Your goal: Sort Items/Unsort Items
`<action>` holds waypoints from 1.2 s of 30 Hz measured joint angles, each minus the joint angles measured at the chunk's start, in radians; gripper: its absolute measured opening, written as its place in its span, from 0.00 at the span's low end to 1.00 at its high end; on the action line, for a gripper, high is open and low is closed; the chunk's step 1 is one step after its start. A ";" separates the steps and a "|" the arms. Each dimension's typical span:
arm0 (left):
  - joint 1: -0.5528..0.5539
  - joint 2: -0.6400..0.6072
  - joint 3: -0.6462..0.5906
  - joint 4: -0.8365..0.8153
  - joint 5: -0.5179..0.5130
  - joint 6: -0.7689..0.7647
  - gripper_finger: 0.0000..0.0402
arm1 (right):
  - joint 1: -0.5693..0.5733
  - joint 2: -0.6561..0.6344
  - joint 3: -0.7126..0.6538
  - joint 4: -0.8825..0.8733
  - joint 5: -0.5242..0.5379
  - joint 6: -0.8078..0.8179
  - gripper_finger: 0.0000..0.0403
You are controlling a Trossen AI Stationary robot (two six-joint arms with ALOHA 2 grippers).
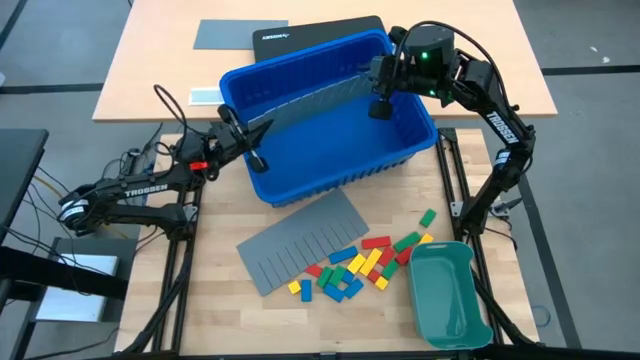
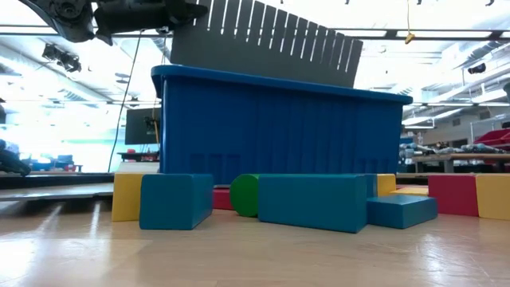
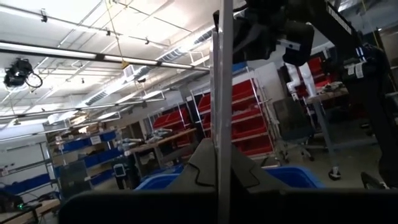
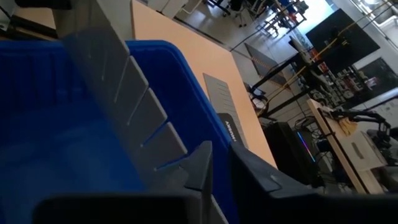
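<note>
Three grey slotted divider sheets: one flat on the counter (image 1: 215, 310), beside roughly twenty small coloured toy blocks (image 1: 362, 267); one on the back table; one (image 1: 305, 104) in the blue plastic bin (image 1: 330, 175), clamped at opposite ends by left gripper (image 1: 256, 131) and right gripper (image 1: 380, 108).

1. The word "TROSSEN" in white capital letters runs along the dark left arm (image 1: 140, 187), seen from above.
2. The same word "TROSSEN" in white capitals runs along the dark right arm (image 1: 497, 128), reading down its length.
3. A black case (image 1: 320, 33) behind the blue bin (image 1: 330, 165) carries a short line of white lettering near one corner, too small to read.
</note>
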 joint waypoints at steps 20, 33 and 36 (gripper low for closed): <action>-0.005 0.000 0.001 -0.020 -0.003 0.001 0.00 | -0.002 0.000 0.000 -0.027 0.024 0.003 0.01; -0.005 0.000 0.001 -0.013 -0.033 0.026 0.00 | -0.003 0.000 0.000 -0.027 0.024 0.003 0.00; -0.005 0.000 0.001 -0.021 -0.032 0.025 0.00 | -0.003 0.000 0.000 -0.028 0.024 0.003 0.00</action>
